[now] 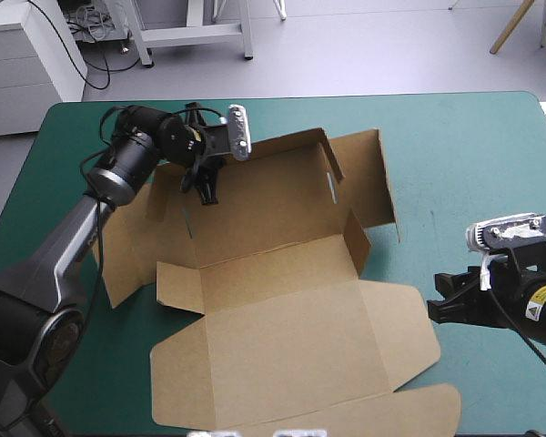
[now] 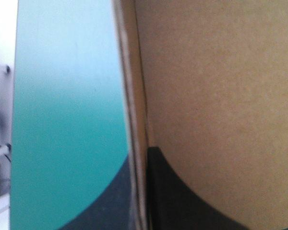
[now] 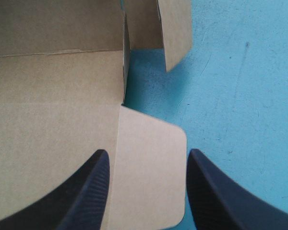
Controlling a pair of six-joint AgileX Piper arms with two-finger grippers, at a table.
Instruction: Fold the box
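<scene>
The brown box lies half formed in the middle of the table. Its far wall and far right flap are raised, and its lid lies flat toward the near edge. My left gripper is at the box's far left corner. In the left wrist view a board edge runs between its black fingers, which are all but shut on it. My right gripper is open, raised beside the lid's rounded right flap, which shows between and ahead of its fingers.
The teal-green cover shows to the right of the box and along the far edge. A flat side panel of the box reaches toward the table's left edge under my left arm.
</scene>
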